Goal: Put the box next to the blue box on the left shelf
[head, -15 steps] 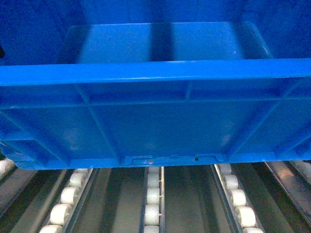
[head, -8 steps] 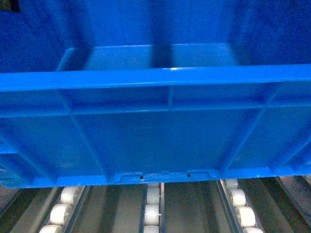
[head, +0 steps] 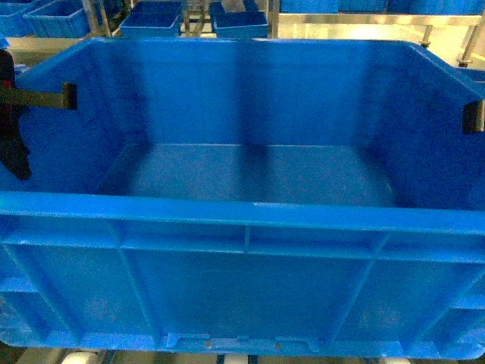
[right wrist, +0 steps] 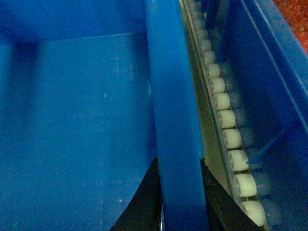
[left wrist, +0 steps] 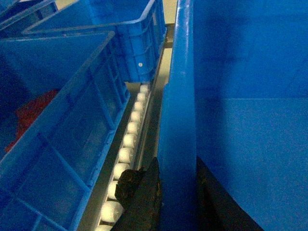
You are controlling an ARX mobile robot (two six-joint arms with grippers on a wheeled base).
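Filling almost the whole head view, the blue crate (head: 250, 250) sits low over the roller shelf (left wrist: 127, 139), its near wall across the bottom half of the frame and its bare floor in the centre. The left gripper (left wrist: 175, 192) at the bottom of its wrist view pinches the crate's left rim between its dark fingers, and the right gripper (right wrist: 179, 192) clamps the right rim the same way. Another blue crate (left wrist: 72, 130) stands just beside it at the left of the left wrist view, a line of white rollers (right wrist: 226, 120) between them. The step in hand looks like setting down; whether the base rests on the rollers cannot be told. Next, probably settling it, then opening both claws.
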